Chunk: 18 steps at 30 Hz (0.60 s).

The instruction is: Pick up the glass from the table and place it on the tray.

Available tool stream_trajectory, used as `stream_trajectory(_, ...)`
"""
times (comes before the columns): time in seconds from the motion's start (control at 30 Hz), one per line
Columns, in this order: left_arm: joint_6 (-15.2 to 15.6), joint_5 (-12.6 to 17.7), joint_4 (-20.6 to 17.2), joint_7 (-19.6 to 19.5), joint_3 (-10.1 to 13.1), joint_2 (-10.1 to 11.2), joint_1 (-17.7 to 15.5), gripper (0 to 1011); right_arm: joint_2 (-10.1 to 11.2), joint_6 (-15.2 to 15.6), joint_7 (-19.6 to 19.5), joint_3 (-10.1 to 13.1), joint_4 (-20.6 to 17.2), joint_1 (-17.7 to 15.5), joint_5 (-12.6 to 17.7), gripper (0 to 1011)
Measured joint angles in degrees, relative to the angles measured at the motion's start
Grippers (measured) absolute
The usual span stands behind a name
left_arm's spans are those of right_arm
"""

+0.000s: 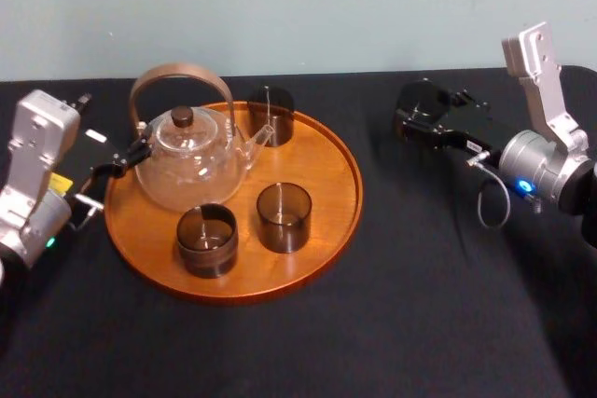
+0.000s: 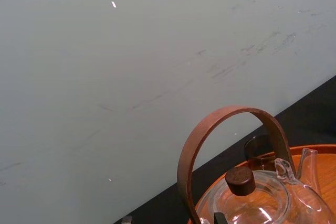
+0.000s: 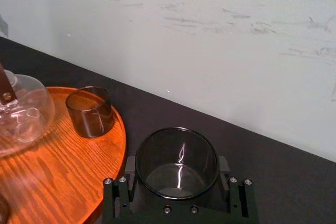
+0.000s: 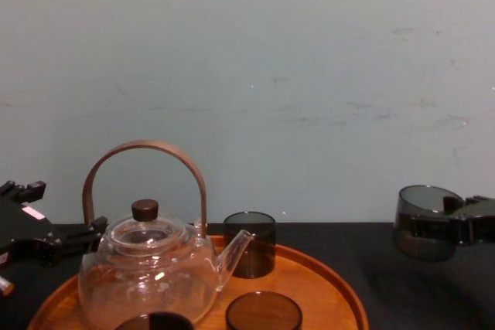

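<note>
My right gripper [image 1: 431, 120] is shut on a smoky glass [image 1: 417, 100], held upright and a little above the black table [image 1: 420, 305], to the right of the tray. In the right wrist view the glass [image 3: 178, 156] sits between the jaws, close to the tray's rim [image 3: 113, 145]. From the chest the glass [image 4: 421, 218] hangs above the table at the right. The round orange-brown tray [image 1: 326, 174] carries a clear teapot [image 1: 187, 160] and three more smoky glasses. My left gripper [image 1: 107, 179] rests open at the tray's left edge, beside the teapot.
On the tray, one glass [image 1: 270, 114] stands at the back, two [image 1: 207, 240] [image 1: 283, 216] at the front. The teapot's tall brown handle [image 4: 147, 148] arches over it. Bare tray surface lies on its right side. A pale wall [image 4: 309, 75] stands behind the table.
</note>
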Motion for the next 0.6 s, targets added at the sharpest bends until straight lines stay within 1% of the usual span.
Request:
stream_trajectory(0.27, 0.0, 0.0, 0.0, 0.0, 0.0, 0.0, 0.0, 1009, 0.1, 0.1, 0.4, -1.0, -0.8, -0.1, 0.5, 903)
stream_trajectory(0.6, 0.0, 0.0, 0.0, 0.0, 0.0, 0.0, 0.0, 1010, -0.4, 0.1, 1.3, -3.3, -0.8, 0.8, 0.7, 903)
